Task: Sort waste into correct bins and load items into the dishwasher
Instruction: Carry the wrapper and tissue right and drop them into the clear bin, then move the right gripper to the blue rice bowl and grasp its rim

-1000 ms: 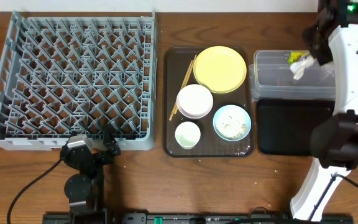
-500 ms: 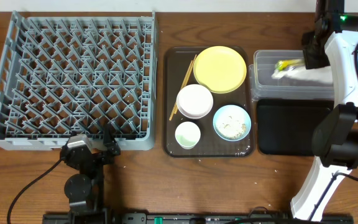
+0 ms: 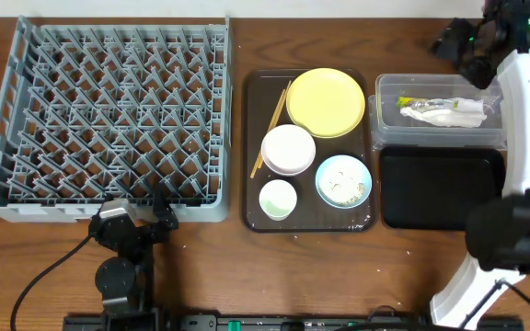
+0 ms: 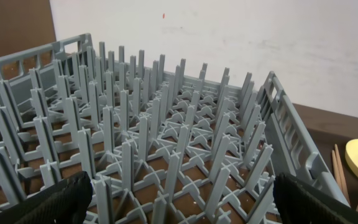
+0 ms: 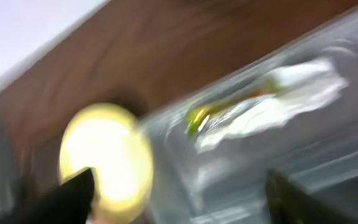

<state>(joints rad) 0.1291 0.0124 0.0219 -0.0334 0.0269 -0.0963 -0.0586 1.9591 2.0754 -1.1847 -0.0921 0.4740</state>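
Note:
The green-and-orange snack wrapper and the white wrapper lie together inside the clear tub; the blurred right wrist view shows them too. My right gripper hangs open and empty just beyond the middle of the tub's far edge, its fingers wide apart. On the brown serving tray sit the yellow plate, white bowl, light-blue bowl with rice scraps, small cup and chopsticks. My left gripper rests open at the front edge of the grey dish rack, fingers spread.
The glossy black tray lies in front of the clear tub, with nothing in it. The rack fills the left of the table with upright pegs. The right arm's white link stands along the table's right edge.
My right gripper has opened and let the wrappers fall into the clear tub, then drawn up and back toward the far edge. The left arm has not moved.

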